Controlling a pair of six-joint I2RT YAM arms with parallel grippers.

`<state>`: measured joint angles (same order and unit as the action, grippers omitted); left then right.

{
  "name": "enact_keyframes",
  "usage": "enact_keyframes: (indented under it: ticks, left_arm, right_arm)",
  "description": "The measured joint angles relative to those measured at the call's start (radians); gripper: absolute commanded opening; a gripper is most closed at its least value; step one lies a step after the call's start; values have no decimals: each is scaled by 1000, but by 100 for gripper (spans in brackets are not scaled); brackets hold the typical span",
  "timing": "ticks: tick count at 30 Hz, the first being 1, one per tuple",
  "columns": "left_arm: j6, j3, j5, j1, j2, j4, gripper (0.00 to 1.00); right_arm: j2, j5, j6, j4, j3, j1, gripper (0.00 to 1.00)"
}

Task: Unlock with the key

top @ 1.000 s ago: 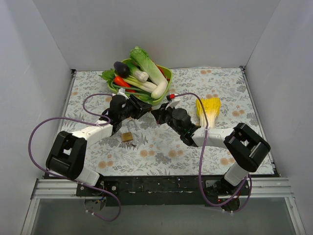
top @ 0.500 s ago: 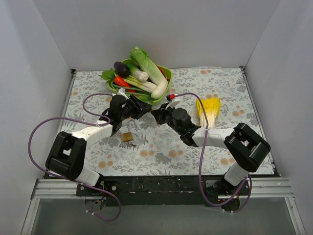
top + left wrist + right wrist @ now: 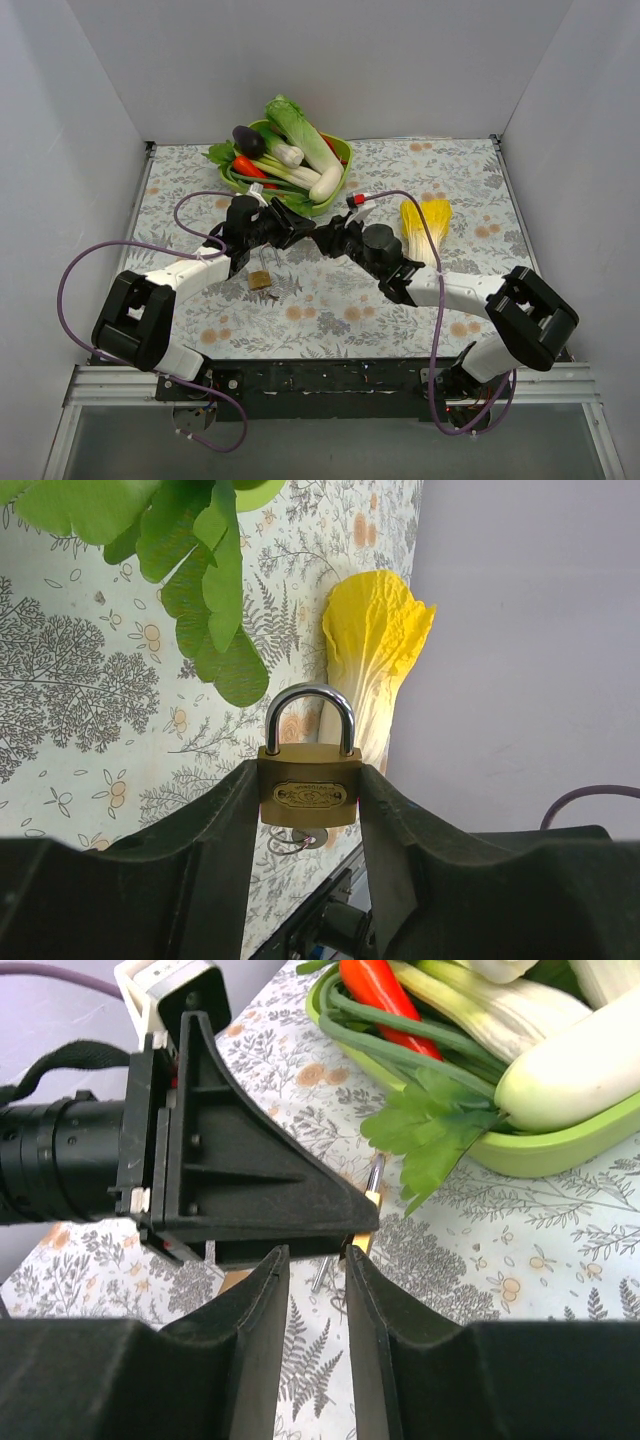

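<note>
Floral-cloth table (image 3: pixel 450 190). Green bowl (image 3: pixel 343 152) heaped with vegetables at the back; yellow cabbage (image 3: pixel 425 222) to its right. Left gripper (image 3: pixel 310 778) clenched on a brass padlock (image 3: pixel 310 796), shackle up. Right gripper (image 3: pixel 317 1260) released, fingers apart, close up against the left's finger (which blocks most of the lock). Second padlock (image 3: pixel 260 279) on the cloth nearby. Key (image 3: pixel 312 837) at the held padlock's underside.

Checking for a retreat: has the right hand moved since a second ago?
Yes. The right hand shifted slightly rightward, toward the yellow leafy cabbage.
</note>
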<state>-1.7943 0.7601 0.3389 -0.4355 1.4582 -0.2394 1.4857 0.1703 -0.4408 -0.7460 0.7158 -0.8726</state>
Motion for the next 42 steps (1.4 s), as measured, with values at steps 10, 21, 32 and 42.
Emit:
enact_keyframes:
  ticks: [10, 21, 32, 42]
  left_arm:
    - [8, 0, 13, 0, 0, 8, 0]
    - [10, 0, 17, 0, -1, 8, 0]
    - [10, 0, 18, 0, -1, 8, 0]
    - [10, 0, 19, 0, -1, 7, 0]
  right_arm:
    - [-18, 10, -1, 71, -26, -18, 34]
    - [-11, 18, -2, 73, -26, -18, 29]
    - [8, 10, -1, 75, -26, -18, 21]
    - [8, 14, -1, 75, -24, -18, 23]
